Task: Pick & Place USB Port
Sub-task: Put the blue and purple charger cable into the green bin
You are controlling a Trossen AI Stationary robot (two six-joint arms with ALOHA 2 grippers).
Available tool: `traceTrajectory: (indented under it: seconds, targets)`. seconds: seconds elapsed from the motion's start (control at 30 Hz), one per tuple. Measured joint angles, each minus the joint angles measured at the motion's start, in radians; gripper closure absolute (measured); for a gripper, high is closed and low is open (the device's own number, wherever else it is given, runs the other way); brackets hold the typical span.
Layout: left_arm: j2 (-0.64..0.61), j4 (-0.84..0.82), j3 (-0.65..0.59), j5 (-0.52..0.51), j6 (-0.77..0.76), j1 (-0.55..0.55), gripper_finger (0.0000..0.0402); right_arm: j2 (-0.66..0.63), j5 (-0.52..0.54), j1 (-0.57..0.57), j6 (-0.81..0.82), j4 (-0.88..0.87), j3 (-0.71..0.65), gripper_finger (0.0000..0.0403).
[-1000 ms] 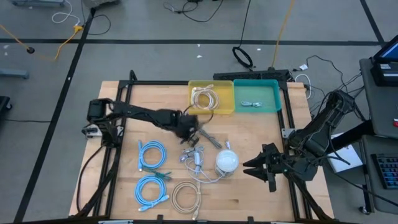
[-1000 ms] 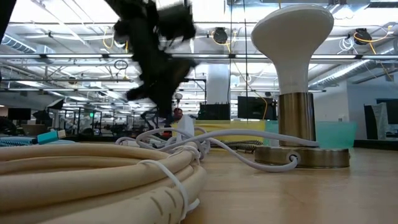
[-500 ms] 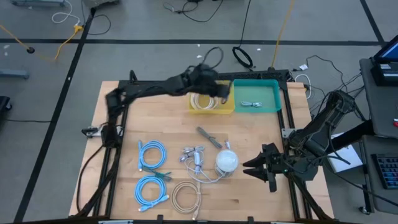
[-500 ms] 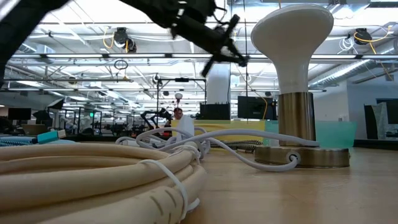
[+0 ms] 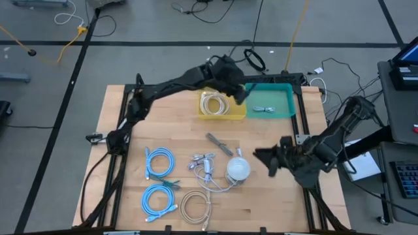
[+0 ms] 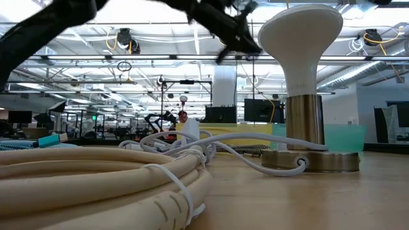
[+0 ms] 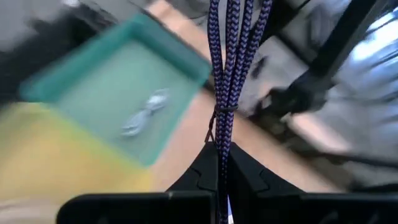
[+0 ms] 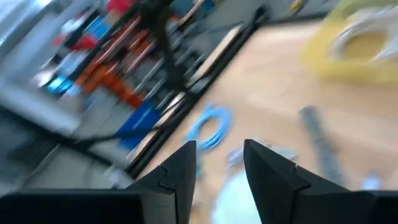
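My left gripper is stretched out over the seam between the yellow bin and the teal bin at the far edge, and is shut on a bundle of purple braided cable. In the low view my left gripper is high above the table. The teal bin holds a small pale cable. The yellow bin holds a cream coil. My right gripper is open, right of the white lamp, and touches nothing. My left gripper pinches the purple cable bundle between its two fingers, just below the thin tie around the strands. Several strands run side by side on past the fingertips. The bundle is lifted clear of the table and bins.
A grey bar-shaped piece lies mid-table, with small white adapters and cords beside the lamp's base. Two blue coils and a beige coil lie toward the near edge.
My left gripper has risen from the middle of the table with the cable, swung to the far edge over the yellow bin, then moved right toward the teal bin. My right gripper has shifted toward the far edge, turning as it went.
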Motion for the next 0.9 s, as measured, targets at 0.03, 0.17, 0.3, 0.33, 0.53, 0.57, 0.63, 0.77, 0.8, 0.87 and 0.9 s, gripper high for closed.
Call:
traceTrajectory:
  seconds: [0.03,0.17,0.3,0.33,0.53,0.57,0.63,0.77,0.8,0.87,0.9]
  targets:
    - [-0.029,-0.05,0.0,-0.033,0.043,-0.006,0.0393,-0.004,0.003,-0.023,0.001,-0.033,0.0,0.0281]
    - [-0.131,-0.097,0.003,-0.031,0.13,-0.049,0.0393,-0.027,0.02,-0.159,-0.077,-0.029,-0.001,0.0279]
    - [-0.187,-0.113,0.001,-0.045,0.165,-0.109,0.0393,-0.043,-0.081,-0.364,-0.298,0.196,-0.001,0.0267]
    - [-0.198,-0.123,0.001,-0.062,0.174,-0.122,0.0393,-0.043,-0.141,-0.42,-0.371,0.28,-0.001,0.0263]
    - [-0.246,-0.223,0.001,-0.148,0.216,-0.134,0.0393,0.0,-0.543,-0.722,-0.587,0.659,-0.001,0.0239]
    - [-0.258,-0.24,0.001,-0.15,0.215,-0.124,0.0393,0.008,-0.583,-0.752,-0.587,0.683,-0.002,0.0236]
    - [-0.273,-0.262,-0.001,-0.153,0.209,-0.107,0.0393,0.016,-0.65,-0.799,-0.584,0.696,-0.002,0.023]
    - [-0.3,-0.255,0.0,-0.132,0.201,-0.08,0.0393,0.036,-0.727,-0.85,-0.614,0.711,-0.002,0.0222]
    - [-0.301,-0.243,0.001,-0.125,0.192,-0.08,0.0393,0.043,-0.739,-0.857,-0.625,0.726,-0.002,0.022]
    - [-0.3,-0.261,0.001,-0.112,0.178,-0.079,0.0393,0.055,-0.747,-0.867,-0.638,0.77,-0.002,0.0218]
    - [-0.299,-0.277,0.001,-0.104,0.173,-0.079,0.0393,0.059,-0.76,-0.873,-0.641,0.787,-0.002,0.0218]
